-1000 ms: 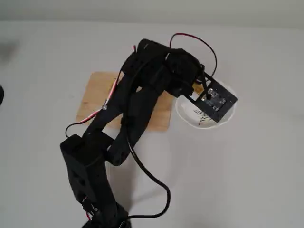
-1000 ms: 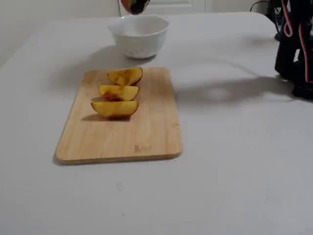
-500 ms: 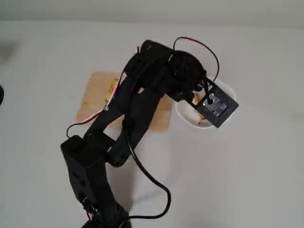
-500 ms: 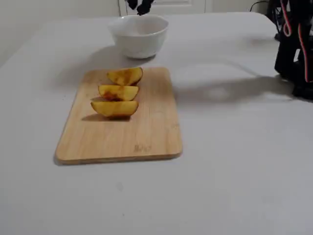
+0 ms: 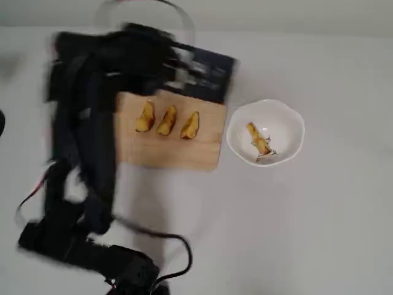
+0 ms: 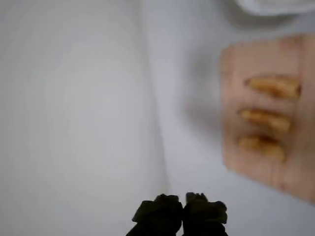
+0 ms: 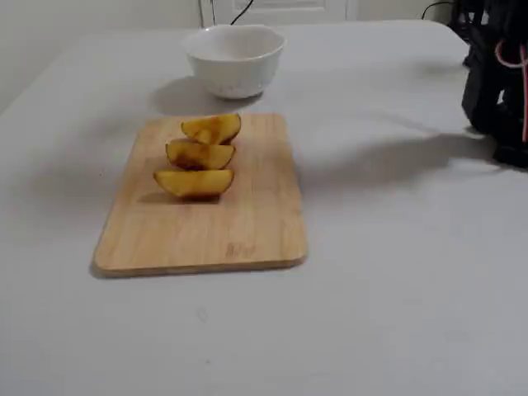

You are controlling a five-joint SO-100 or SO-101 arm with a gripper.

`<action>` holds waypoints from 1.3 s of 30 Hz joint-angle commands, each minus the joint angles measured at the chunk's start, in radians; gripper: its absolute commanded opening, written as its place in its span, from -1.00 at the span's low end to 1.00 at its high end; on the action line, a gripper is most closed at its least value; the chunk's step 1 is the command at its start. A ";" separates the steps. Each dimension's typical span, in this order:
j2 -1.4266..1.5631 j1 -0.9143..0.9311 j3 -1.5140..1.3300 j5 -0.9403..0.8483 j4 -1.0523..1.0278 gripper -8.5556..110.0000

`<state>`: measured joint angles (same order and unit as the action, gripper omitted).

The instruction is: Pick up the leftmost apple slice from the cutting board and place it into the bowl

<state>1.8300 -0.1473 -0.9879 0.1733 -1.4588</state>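
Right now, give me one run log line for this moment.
hand: shut, empty, off the board | bowl: one apple slice inside | cutting board: three slices left

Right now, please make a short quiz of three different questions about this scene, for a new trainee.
1. How many apple slices lie on the cutting board?
2. True or false: the bowl is empty.
3. In the wrist view, where is the gripper?
A) closed around a slice on the board
B) above bare table, beside the board, holding nothing
C) inside the bowl

Key:
1. Three: and in the overhead view.
2. False. One apple slice already lies in it.
3. B. The fingertips look together and no slice is between them.
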 commanded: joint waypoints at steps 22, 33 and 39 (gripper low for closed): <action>1.384 -0.049 -0.925 -0.060 0.202 -0.86; 1.365 0.031 -1.580 -0.127 0.594 -0.86; 1.493 0.026 -1.782 -0.146 0.592 -0.86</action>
<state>3.2612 -0.1289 -2.6921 0.0414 -0.8866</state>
